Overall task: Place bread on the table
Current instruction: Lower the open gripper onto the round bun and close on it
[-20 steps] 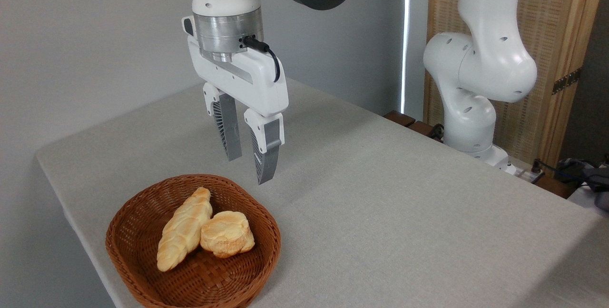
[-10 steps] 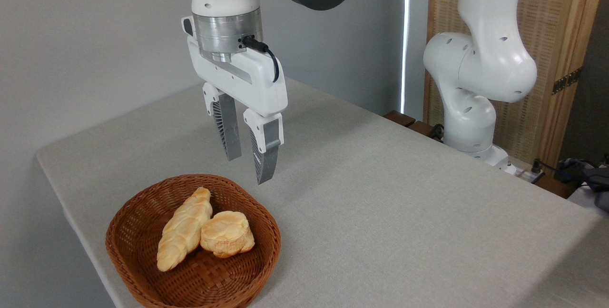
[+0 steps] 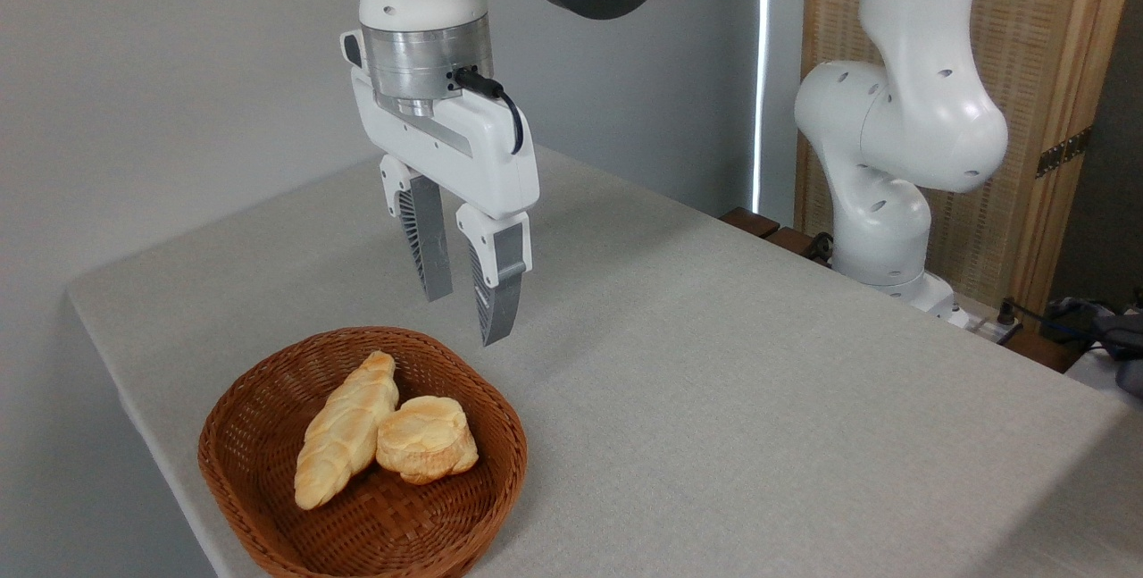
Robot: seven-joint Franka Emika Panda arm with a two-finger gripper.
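Note:
The bread [image 3: 426, 450], a squat golden-tan bun with a paler top, lies inside a brown wicker basket [image 3: 268, 399] at the front left of the light grey table [image 3: 714, 381]. It leans against a longer braided loaf [image 3: 344, 431]. My gripper [image 3: 464, 321] hangs in the air above the basket's far right rim, up and slightly right of the bread. Its grey ribbed fingers [image 3: 496, 292] point down, stand apart and hold nothing.
The arm's white base [image 3: 893, 203] stands at the table's far right edge. Behind it is a wooden-framed woven screen [image 3: 1045, 69]. Cables and dark items [image 3: 1098, 328] lie off the right corner. The table's left edge runs close to the basket.
The gripper has not moved; the bread and basket have not moved.

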